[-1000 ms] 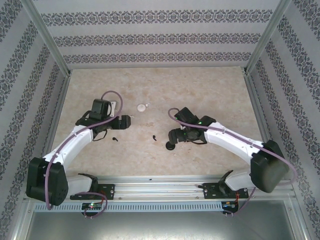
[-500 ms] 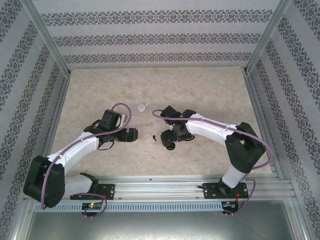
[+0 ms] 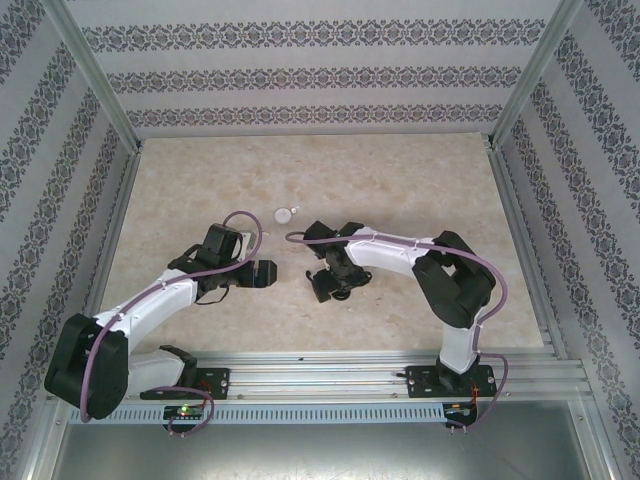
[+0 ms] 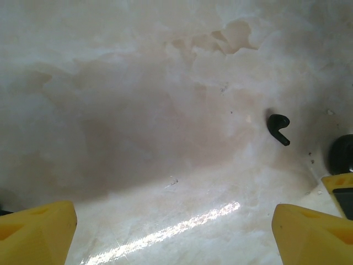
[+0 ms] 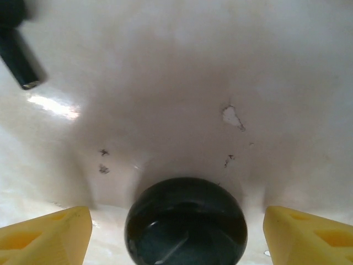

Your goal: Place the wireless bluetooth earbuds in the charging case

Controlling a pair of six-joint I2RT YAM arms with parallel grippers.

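A black round charging case (image 5: 185, 221) lies on the marble table between the yellow fingers (image 5: 47, 234) of my right gripper (image 5: 176, 234), which is open, with a gap on each side of the case. The stem of a black earbud (image 5: 21, 62) shows just beyond it on the left. In the left wrist view the same black earbud (image 4: 278, 127) lies on the table ahead and to the right, next to the case's edge (image 4: 343, 154). My left gripper (image 4: 176, 234) is open over bare table. From above, the left gripper (image 3: 262, 273) faces the right gripper (image 3: 323, 286).
A small white round puck (image 3: 286, 214) lies behind the two grippers near the table's middle. Patterned walls and metal frame posts (image 3: 95, 85) enclose the table (image 3: 400, 180) on three sides. Open marble lies at the back and right.
The right arm has swung left and folded in, bringing its gripper down around the black case, jaws narrowing slightly. The left gripper has moved right and a little nearer, toward the earbud.
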